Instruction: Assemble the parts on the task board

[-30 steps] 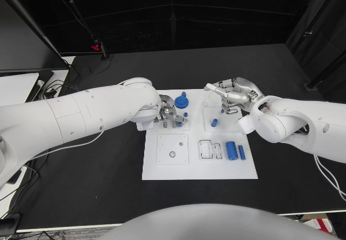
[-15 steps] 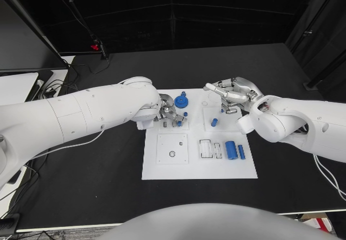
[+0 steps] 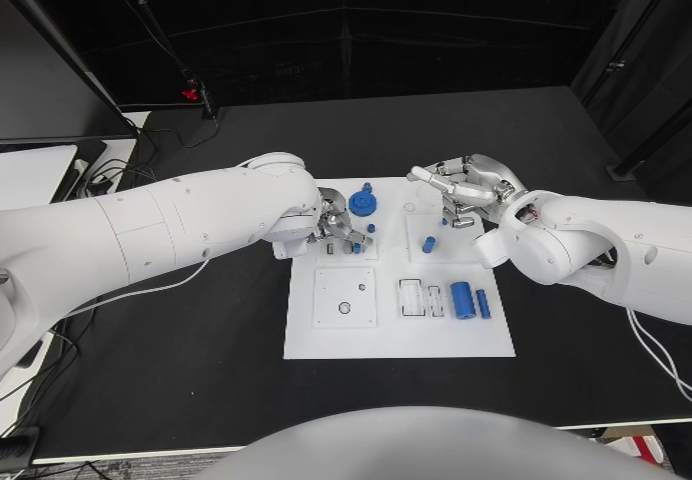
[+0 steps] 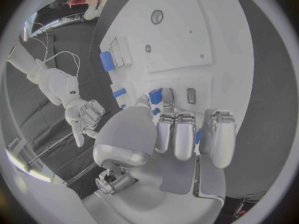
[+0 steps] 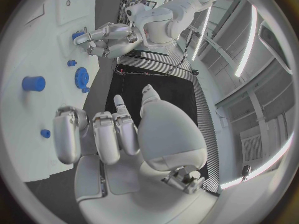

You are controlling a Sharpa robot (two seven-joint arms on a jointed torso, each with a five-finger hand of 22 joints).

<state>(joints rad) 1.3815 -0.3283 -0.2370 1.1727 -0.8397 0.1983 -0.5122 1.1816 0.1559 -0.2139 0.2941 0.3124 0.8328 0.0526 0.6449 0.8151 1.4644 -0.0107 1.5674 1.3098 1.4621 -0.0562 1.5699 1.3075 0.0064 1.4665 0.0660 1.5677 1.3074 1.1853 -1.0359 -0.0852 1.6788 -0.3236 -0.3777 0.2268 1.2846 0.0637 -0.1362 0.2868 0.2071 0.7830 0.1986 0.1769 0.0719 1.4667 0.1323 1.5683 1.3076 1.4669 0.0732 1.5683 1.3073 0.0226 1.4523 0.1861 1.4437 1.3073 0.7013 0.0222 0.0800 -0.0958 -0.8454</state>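
Observation:
The white task board (image 3: 325, 338) lies mid-table. My left hand (image 3: 335, 226) is low over its far left part, beside the blue gear (image 3: 364, 205). In the left wrist view its thumb and a finger pinch a small blue part (image 4: 156, 95) against the board (image 4: 187, 40). My right hand (image 3: 463, 194) hovers over the board's far right edge with fingers apart and nothing in them; the left wrist view shows the right hand (image 4: 84, 119) spread. A blue peg (image 3: 430, 243) stands near it. A blue cylinder (image 3: 462, 300) and a thin blue bar (image 3: 483, 305) lie at the near right.
A small blue pin (image 3: 369, 187) stands beyond the gear. Empty slots (image 3: 420, 299) sit left of the cylinder, and a square plate with a round hole (image 3: 345, 298) is on the near left. Black table (image 3: 173, 340) surrounds the board. A monitor (image 3: 43, 80) stands far left.
The left hand's fingers have shifted slightly over the board with the small blue part. The right hand has stayed in place.

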